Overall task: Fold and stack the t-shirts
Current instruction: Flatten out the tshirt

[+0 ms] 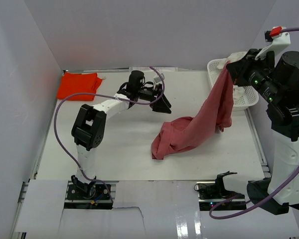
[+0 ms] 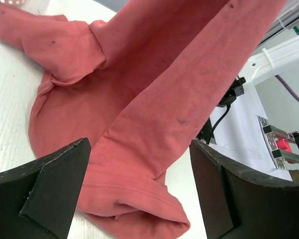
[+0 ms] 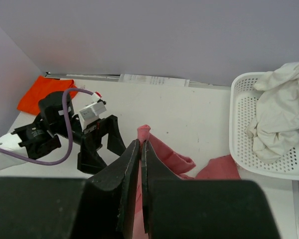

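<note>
Right gripper (image 1: 228, 65): raised high at the right side of the table (image 1: 124, 149), its fingers pressing together on a fold of the dusty rose-red t-shirt (image 1: 189, 132); in the right wrist view (image 3: 141, 145) a strip of pink cloth (image 3: 169, 157) is showing between the closed fingertips.
Rose-red t-shirt: hanging from that pinch in a long diagonal drape, its lower part bunching in a crumpled heap on the table right of centre; the upper part is passing in front of the basket.
Left gripper (image 1: 161, 105): reaching over the middle of the table, just left of the heap, jaws standing wide apart and gripping nothing.
Left wrist view: the two black fingers (image 2: 55, 189) are framing the rose-red cloth (image 2: 139, 99), which is lying beyond them, not between the pads.
Orange-red t-shirt (image 1: 79, 84): lying flat and folded in the far left corner of the table, well apart from both arms; also showing in the right wrist view (image 3: 40, 92).
Cream-white t-shirt (image 3: 279, 114): sitting crumpled inside the white lattice basket (image 3: 239, 144).
Basket (image 1: 217, 67): standing at the far right edge of the table.
</note>
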{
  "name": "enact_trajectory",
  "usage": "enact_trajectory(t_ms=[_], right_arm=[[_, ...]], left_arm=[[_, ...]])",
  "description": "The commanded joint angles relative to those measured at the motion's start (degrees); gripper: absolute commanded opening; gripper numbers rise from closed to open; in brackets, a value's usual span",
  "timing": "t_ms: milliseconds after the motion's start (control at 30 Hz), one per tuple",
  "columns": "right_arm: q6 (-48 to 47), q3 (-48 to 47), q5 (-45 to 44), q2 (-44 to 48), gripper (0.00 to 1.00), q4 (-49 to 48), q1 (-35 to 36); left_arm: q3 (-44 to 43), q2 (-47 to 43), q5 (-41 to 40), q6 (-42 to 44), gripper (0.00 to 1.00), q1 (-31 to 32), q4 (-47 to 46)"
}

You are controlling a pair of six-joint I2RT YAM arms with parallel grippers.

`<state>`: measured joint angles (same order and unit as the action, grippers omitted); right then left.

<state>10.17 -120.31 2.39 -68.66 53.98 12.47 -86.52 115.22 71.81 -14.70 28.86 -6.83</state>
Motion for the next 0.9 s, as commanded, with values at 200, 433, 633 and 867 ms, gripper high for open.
enact_trajectory(t_ms=[200,433,633,867], right_arm=[[0.8,0.0,2.2,1.5,0.08,-1.0,-0.2],[0.9,1.9,3.6,2.8,0.08,-1.1,-0.2],[0.4,5.7,2.2,4.9,0.08,-1.1,-0.2],[0.3,7.5,2.2,6.1,0.11,-1.1,-0.1]], left_arm=[[-7.7,8.3,3.9,2.2,0.9,5.2,-1.2],[-8.5,11.5,-8.0,4.8,0.9,7.2,-0.5],[-8.5,5.5,-48.0,2.0,0.73,8.7,13.3],[-5.5,-2.6,-70.2,-4.9,0.98,14.5,24.5]])
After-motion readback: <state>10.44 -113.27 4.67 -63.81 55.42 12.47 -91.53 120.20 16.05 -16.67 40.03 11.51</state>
